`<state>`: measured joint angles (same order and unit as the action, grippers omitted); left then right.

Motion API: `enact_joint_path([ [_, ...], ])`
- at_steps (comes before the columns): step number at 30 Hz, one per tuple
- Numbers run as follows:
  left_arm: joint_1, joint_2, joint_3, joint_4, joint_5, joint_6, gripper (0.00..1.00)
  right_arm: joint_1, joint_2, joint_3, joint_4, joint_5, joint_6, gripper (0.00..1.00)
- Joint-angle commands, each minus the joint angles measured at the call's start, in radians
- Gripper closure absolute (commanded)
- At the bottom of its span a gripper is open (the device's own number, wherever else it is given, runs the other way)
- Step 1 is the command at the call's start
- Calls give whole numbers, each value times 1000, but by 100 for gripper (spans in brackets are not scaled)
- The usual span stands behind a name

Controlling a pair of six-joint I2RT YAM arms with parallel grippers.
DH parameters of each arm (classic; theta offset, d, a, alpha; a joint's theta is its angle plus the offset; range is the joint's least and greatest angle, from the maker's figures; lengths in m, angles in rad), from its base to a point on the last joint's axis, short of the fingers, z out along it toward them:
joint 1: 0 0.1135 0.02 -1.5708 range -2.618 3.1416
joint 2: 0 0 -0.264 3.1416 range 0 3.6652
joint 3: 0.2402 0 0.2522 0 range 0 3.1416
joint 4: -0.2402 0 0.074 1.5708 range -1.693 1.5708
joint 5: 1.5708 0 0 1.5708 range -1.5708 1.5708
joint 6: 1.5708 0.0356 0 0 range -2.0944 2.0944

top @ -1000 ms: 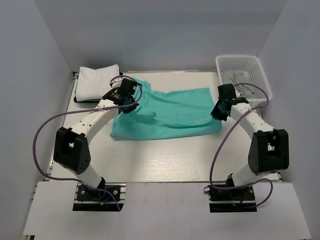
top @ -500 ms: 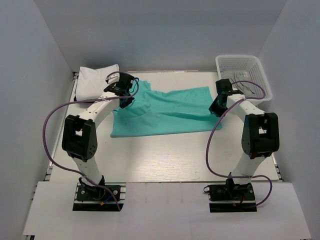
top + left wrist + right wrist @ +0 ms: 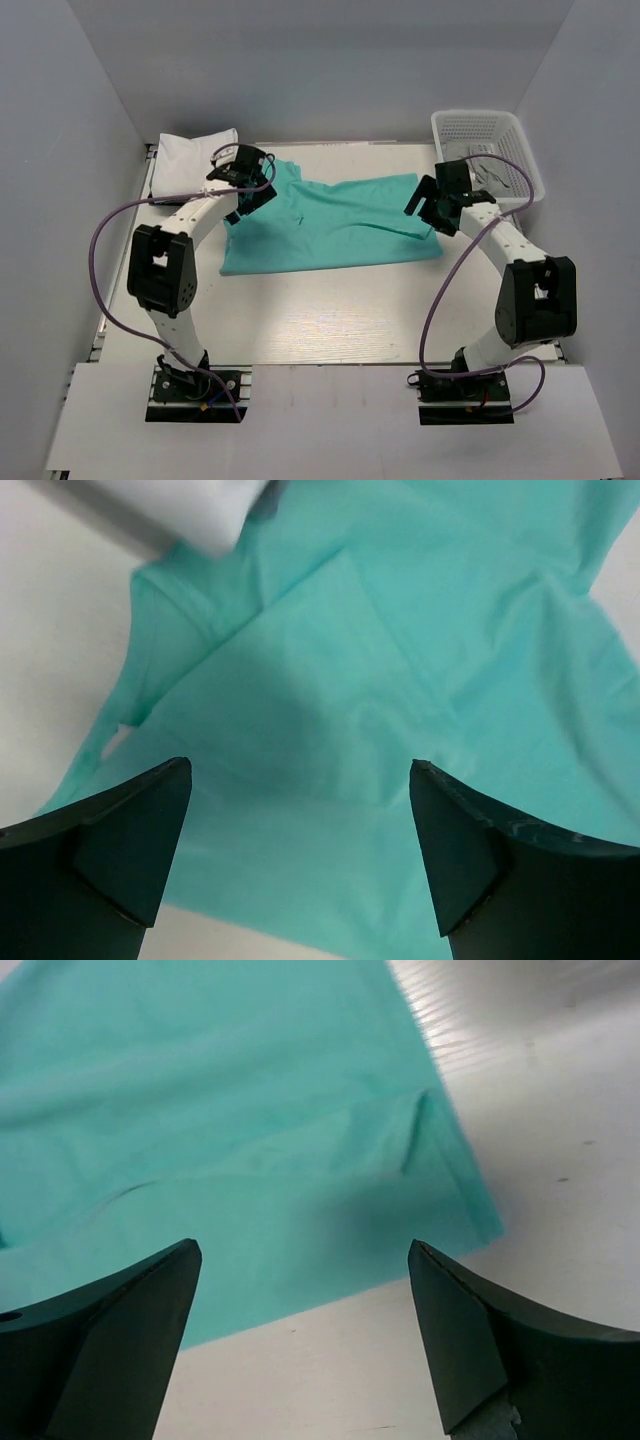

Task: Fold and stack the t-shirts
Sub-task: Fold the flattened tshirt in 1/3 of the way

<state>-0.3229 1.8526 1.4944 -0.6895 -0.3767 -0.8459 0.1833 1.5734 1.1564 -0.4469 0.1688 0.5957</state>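
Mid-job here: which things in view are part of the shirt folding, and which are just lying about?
Part of the job:
- teal-green t-shirt, spread out in the middle
- folded white t-shirt, far left corner
- left claw and right claw, both open over the teal-green t-shirt

Lying about:
- white plastic basket, far right corner, contents unclear

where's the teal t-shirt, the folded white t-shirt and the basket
teal t-shirt (image 3: pixel 330 225): top external view, middle of the spread cloth
folded white t-shirt (image 3: pixel 188 165): top external view, middle of the bundle
basket (image 3: pixel 480 126): top external view, far mesh wall
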Motion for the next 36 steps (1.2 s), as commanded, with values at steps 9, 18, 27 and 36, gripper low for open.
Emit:
enact_joint_path([
  [9, -22, -167, -377, 130, 213, 15, 0, 84, 122, -35, 149, -124, -47, 10],
  [18, -2, -145, -444, 108, 164, 5, 0, 82, 244, 23, 233, -48, 19, 10],
  [27, -2, -145, -454, 99, 124, 5, 0, 76, 324, 109, 415, 115, 26, 10],
  [36, -13, -164, -395, 102, 124, 36, 0, 88, 228, 60, 347, 86, -40, 10],
])
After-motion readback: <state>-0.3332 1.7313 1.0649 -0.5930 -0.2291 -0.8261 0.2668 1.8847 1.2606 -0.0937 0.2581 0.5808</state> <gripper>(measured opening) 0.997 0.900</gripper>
